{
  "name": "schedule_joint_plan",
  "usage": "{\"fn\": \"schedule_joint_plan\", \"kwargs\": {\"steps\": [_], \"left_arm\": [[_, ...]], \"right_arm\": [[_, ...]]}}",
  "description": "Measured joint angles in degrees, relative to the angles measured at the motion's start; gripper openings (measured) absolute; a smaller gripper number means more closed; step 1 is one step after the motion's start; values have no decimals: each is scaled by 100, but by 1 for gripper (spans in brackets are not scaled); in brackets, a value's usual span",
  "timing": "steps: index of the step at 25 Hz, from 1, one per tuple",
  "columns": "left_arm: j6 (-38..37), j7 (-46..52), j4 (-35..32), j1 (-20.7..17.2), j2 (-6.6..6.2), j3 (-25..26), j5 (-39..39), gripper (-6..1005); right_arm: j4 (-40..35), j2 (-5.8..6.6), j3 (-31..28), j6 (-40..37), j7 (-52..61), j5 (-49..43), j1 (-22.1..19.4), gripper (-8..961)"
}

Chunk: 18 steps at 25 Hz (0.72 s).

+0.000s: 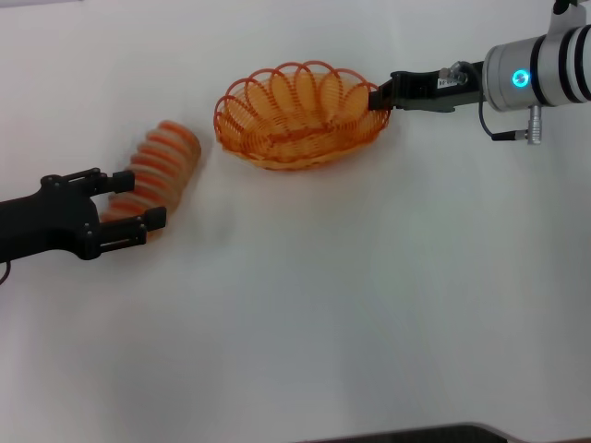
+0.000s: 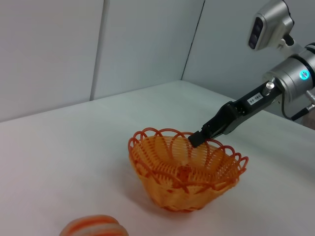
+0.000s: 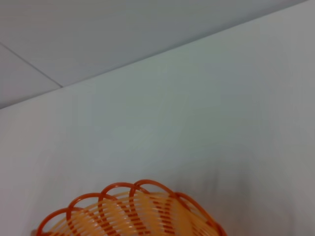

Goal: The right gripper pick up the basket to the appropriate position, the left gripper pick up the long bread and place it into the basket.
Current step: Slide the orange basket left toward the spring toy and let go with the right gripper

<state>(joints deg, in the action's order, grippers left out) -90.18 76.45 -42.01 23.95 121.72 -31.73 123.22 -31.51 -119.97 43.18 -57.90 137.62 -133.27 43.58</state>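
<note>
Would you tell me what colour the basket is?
Orange, the basket shows best in the left wrist view.

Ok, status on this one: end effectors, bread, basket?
Right end effector shut on basket rim. Left end effector open above long bread. Nothing between.

My right arm [image 1: 545,69] is silver with black bands, a glowing cyan ring light and a black cable; its black hand [image 1: 380,96] carries a small white label. My left hand [image 1: 129,203] is plain black.
</note>
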Motion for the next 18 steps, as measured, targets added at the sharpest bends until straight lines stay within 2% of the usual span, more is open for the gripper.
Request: {"fn": "schedule_joint_plan", "kwargs": {"steps": [18], "left_arm": [[0, -13, -6, 13, 0, -14, 0, 751]], "right_arm": [[199, 9, 0, 40, 61, 15, 53, 83]]}}
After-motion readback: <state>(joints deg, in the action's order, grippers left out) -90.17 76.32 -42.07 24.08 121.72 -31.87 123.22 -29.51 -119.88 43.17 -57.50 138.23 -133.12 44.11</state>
